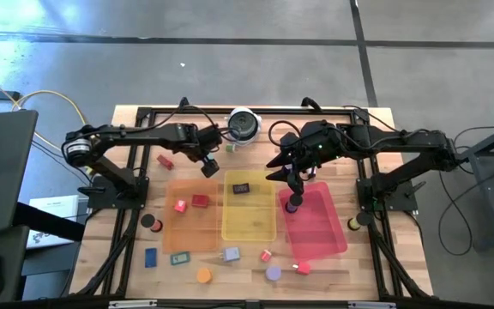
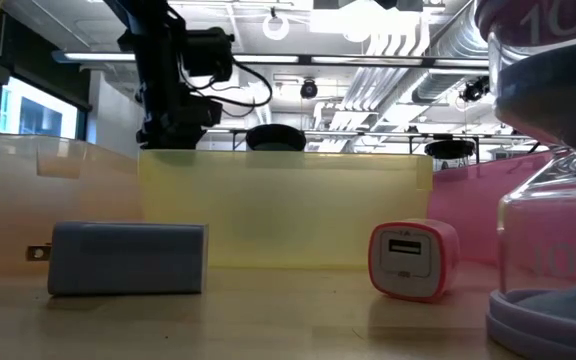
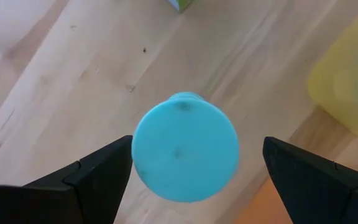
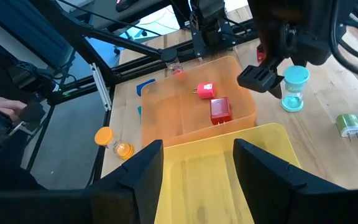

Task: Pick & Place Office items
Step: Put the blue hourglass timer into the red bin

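The left tool (image 3: 191, 180) hangs spread wide around the teal timer (image 3: 185, 147), lined up to grasp it; the right tool (image 1: 292, 203) is empty, and a purple timer (image 1: 292, 206) stands in the red tray (image 1: 320, 232).

The desk (image 1: 135, 266) is pale wood, its grain running in planks, with a smooth, low-sheen finish. The orange tray (image 1: 191, 219), yellow tray (image 1: 249, 219) and red tray (image 1: 316, 223) are translucent plastic with a slightly frosted look. The teal hourglass (image 3: 185, 146) has a matt, smooth plastic cap and, in the right wrist view, a clear glossy body. The grey charger (image 2: 128, 258) looks matt plastic; the pink charger (image 2: 414, 260) is glossier. The left pincer (image 3: 191, 180) fingers are dull black plastic.
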`<state>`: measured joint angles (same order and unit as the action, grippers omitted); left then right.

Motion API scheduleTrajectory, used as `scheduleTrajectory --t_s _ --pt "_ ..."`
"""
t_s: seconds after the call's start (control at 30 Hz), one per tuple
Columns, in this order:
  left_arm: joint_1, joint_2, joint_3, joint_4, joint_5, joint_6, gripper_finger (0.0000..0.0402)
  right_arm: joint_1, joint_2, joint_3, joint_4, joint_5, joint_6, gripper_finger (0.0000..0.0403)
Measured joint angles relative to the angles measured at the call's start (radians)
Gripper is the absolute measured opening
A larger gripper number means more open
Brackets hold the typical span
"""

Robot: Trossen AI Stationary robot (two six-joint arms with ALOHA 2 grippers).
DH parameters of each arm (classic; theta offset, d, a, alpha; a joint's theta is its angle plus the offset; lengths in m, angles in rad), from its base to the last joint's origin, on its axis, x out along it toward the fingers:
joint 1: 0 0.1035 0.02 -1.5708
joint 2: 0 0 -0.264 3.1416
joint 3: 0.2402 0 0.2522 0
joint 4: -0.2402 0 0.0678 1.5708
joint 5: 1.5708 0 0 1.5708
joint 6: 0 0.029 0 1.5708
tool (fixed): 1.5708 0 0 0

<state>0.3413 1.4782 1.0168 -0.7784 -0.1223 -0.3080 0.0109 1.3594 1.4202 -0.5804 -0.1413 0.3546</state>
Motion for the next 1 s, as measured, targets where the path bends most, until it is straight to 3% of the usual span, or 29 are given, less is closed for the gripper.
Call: scheduleTrajectory --t_s 0.43,0.77,1.0 --pt "-0.002 0.009 0.0 0.024 -0.005 0.0 0.0289 -0.001 0.0 0.0 0.0 0.003 -0.012 0.0184" --pt "-0.005 0.009 0.0 0.018 -0.006 0.0 0.0193 -0.012 0.0 0.0 0.0 -0.013 -0.016 0.0184" --pt "-0.005 0.008 0.002 -0.008 -0.006 -0.054 0.0188 -0.014 0.0 0.0 0.0 -0.016 -0.019 0.0184"
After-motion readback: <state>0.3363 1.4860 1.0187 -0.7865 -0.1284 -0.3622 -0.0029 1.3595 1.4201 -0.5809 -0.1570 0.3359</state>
